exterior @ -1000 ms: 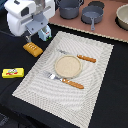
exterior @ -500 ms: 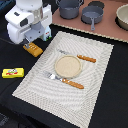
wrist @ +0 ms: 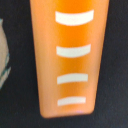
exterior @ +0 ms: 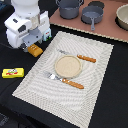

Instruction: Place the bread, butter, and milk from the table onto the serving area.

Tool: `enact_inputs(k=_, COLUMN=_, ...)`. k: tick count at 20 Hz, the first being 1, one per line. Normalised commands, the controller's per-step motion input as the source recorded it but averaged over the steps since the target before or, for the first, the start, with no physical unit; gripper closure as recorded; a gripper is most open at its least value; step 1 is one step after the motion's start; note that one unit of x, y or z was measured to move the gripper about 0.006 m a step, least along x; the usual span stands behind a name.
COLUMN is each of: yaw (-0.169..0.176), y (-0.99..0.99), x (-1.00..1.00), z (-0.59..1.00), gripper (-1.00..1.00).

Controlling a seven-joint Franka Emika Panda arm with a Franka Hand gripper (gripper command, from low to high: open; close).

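Observation:
The bread [exterior: 34, 50], a small orange loaf, lies on the black table [exterior: 15, 95] just off the placemat's far-left corner. It fills the wrist view [wrist: 70, 60], with white scored marks along its top. My gripper [exterior: 30, 45] hangs directly over it, very low, and its fingers stand wide open. The butter [exterior: 13, 73], a flat yellow packet, lies on the table further along the exterior view's left. The milk [exterior: 47, 34] shows only partly behind my hand. The striped serving area [exterior: 95, 95] holds a tan plate [exterior: 67, 65].
An orange-handled fork [exterior: 56, 76] and an orange-handled knife [exterior: 75, 84] lie beside the plate, one on its near side and the other on its far side. Dark pots [exterior: 92, 16] and a bowl [exterior: 122, 17] stand on the brownish-pink counter [exterior: 107, 31] behind the mat.
My gripper has sunk a little lower over the bread. The bread, butter and milk have stayed in place.

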Motion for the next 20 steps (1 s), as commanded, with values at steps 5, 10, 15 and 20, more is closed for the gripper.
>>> enact_inputs(k=5, yaw=0.000, y=0.00, x=-0.14, z=-0.32, gripper=1.00)
enact_inputs(k=10, yaw=0.000, y=0.00, x=-0.09, z=-0.25, gripper=1.00)
enact_inputs(k=15, yaw=0.000, y=0.00, x=-0.01, z=-0.11, gripper=1.00)
enact_inputs(k=20, yaw=0.002, y=-0.01, x=-0.01, z=-0.03, gripper=1.00)
